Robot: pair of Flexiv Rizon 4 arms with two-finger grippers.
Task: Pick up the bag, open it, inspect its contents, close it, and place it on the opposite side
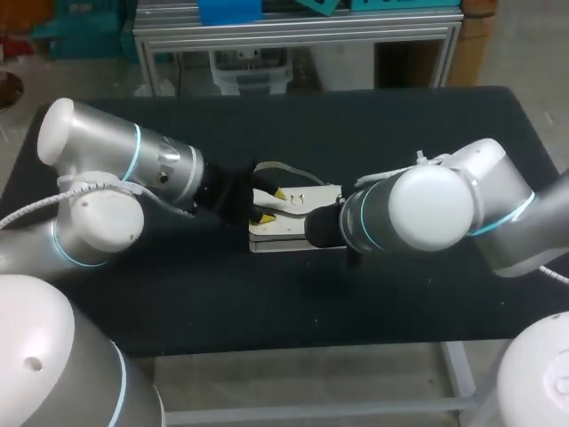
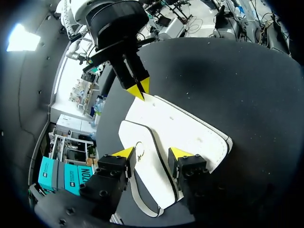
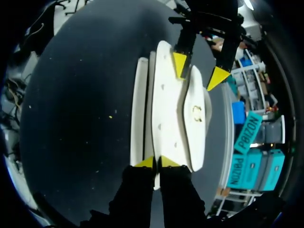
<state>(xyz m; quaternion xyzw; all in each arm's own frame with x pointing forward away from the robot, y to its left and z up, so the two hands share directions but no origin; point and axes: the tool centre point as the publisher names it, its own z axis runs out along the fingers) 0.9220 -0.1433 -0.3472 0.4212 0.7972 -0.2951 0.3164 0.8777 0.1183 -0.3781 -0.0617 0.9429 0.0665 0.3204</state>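
At table centre: bag under left pincer (spread wide) | right pincer pinching its edge

The bag lies flat at the middle of the table. The left gripper sits over its left end, fingers spread to either side of the flap. Opposite it, the right gripper pinches the bag's right edge.
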